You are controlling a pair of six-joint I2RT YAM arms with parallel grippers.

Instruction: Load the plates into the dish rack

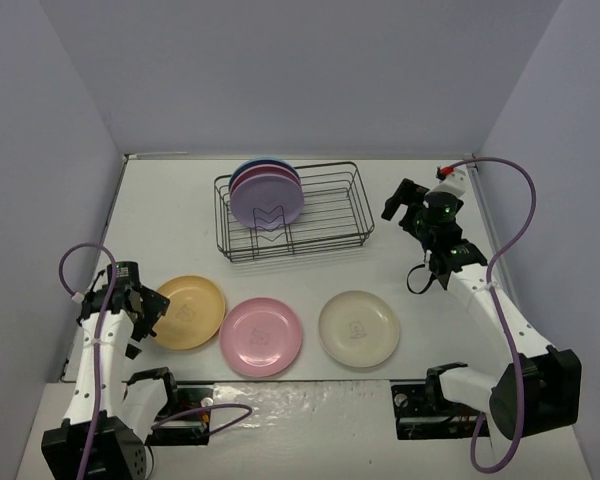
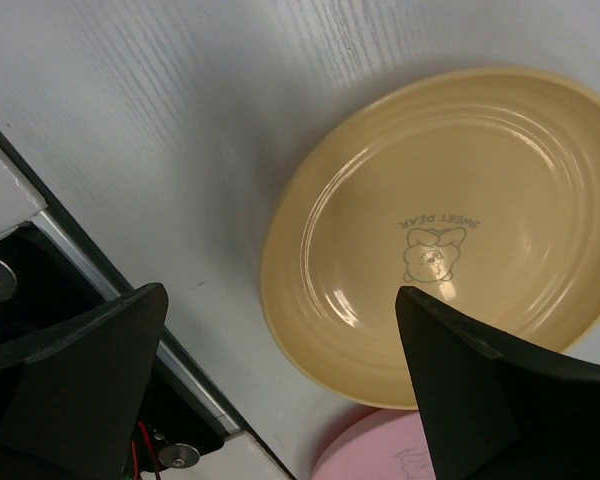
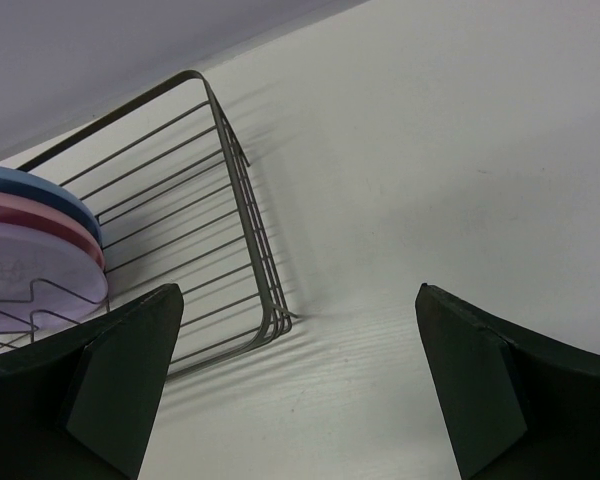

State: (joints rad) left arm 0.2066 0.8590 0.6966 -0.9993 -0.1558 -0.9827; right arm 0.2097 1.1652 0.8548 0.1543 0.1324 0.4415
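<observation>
The black wire dish rack (image 1: 325, 215) stands at the back middle. A blue, a pink and a purple plate (image 1: 266, 203) stand upright at its left end. A yellow-orange plate (image 1: 190, 312), a pink plate (image 1: 261, 337) and a cream plate (image 1: 359, 329) lie flat in a row at the front. My left gripper (image 1: 148, 310) is open and empty, just above the yellow-orange plate's left rim (image 2: 450, 230). My right gripper (image 1: 398, 203) is open and empty, to the right of the rack's right end (image 3: 242, 215). The right wrist view shows the purple plate (image 3: 40, 265) in the rack.
The table's near edge with black mounting hardware (image 2: 40, 300) lies just in front of my left gripper. The flat pink plate's rim (image 2: 380, 455) touches the view's bottom edge. Grey walls enclose the table on the left, back and right.
</observation>
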